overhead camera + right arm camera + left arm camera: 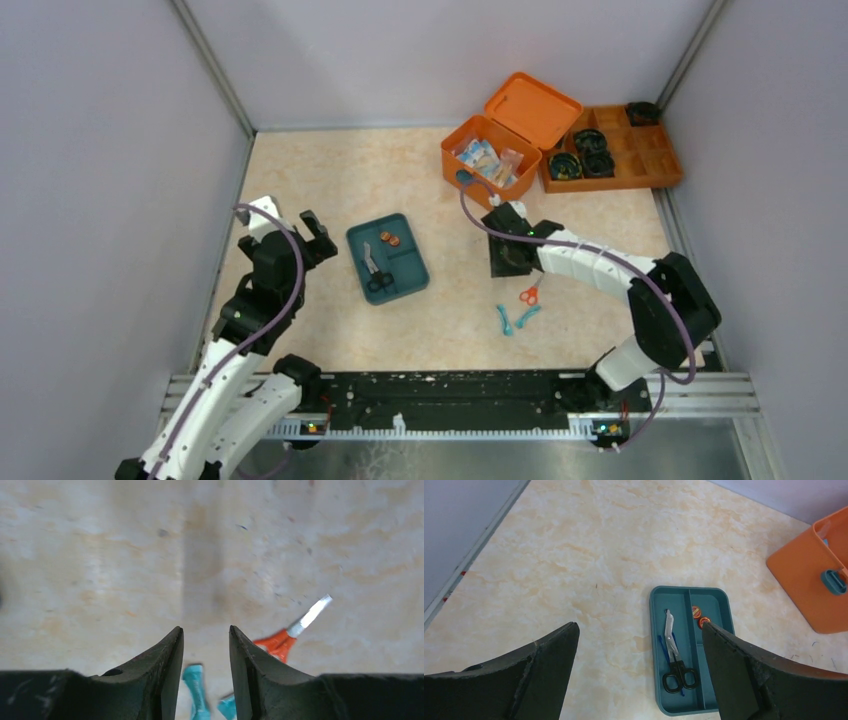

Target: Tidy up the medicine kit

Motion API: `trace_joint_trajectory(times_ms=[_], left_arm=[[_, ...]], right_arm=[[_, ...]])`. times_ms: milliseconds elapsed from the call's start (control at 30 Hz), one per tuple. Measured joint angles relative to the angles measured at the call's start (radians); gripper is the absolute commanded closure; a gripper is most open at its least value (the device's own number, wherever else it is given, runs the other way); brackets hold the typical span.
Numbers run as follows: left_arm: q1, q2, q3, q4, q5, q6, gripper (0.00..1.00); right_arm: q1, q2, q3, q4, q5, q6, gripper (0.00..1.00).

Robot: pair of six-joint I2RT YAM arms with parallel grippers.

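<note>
left jaws: wide apart, empty, hanging above the bench (pixel 330 180) with nothing between them.
right jaws: a narrow gap between them, clamped on nothing, low over the bench.
just past the right jaws: orange-handled scissors (pixel 287 637) to one side, two teal pieces (pixel 196 690) below, all lying loose on the bench.
ahead of the left jaws: teal tray (pixel 689 600) holding black-handled scissors (pixel 676 655) and two small orange discs (pixel 698 615).
medicine kit (pixel 533 108): far right of the bench, beyond the right jaws and well apart from the left. it sits skewed, long axis running from far-left to near-right, with the latch face turned near-left toward the teal tray. the lid is thrown open toward the far right.
view notes: the top view alone clearly shows packets inside the kit and the divided orange tray (pixel 650 165) beside it. the left wrist view catches only the kit's wall (pixel 809 580), latch and a bit of the contents. the right wrist view shows no kit.
</note>
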Motion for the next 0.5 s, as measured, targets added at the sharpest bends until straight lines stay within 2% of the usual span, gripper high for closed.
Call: trace_joint_trajectory(times_ms=[167, 500], left_arm=[[0.0, 0.063, -0.025, 0.046, 0.063, 0.018, 0.01], [0.0, 0.183, -0.035, 0.088, 0.174, 0.045, 0.01]], right_arm=[[-0.056, -0.087, -0.142, -0.032, 0.052, 0.052, 0.61], [-0.174, -0.142, -0.2, -0.016, 0.069, 0.066, 0.64]])
